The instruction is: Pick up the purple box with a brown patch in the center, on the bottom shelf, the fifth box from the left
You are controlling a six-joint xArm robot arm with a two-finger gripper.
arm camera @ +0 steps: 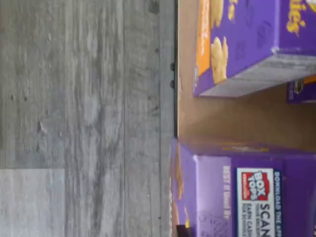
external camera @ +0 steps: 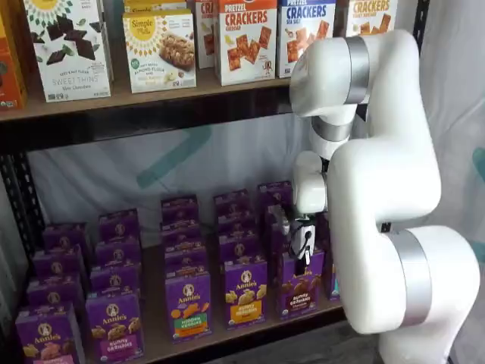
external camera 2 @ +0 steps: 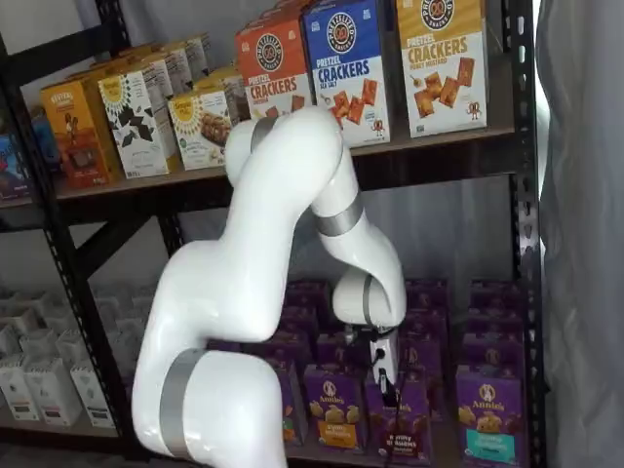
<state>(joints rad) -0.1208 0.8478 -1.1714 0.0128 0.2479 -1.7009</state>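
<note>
1. The purple box [external camera: 301, 285] with the brown bunny crackers stands upright at the front edge of the bottom shelf [external camera: 250, 334]; in a shelf view it also shows at [external camera 2: 403, 424], partly behind my fingers.
2. My gripper [external camera: 301, 254] hangs just in front of and above that box, its black fingers pointing down in front of the box's front face. In the other shelf picture my gripper [external camera 2: 386, 382] sits right at the box's top. I cannot tell whether my fingers are apart or closed; they show side-on, with no plain gap.
3. Just beside the box stands the purple carton with a yellow patch [external camera: 245, 292], and beyond that a purple carton with a green patch [external camera: 188, 305].
4. On its other side stands the purple carton with a teal patch [external camera 2: 487, 412].
5. My wrist view shows two purple cartons on the brown board, one bearing a Box Tops label [arm camera: 256, 197], and the grey wood-look floor [arm camera: 84, 98] next to the shelf edge.
6. The higher board tier [external camera: 151, 95] carries white and orange cracker boxes [external camera: 246, 39].
</note>
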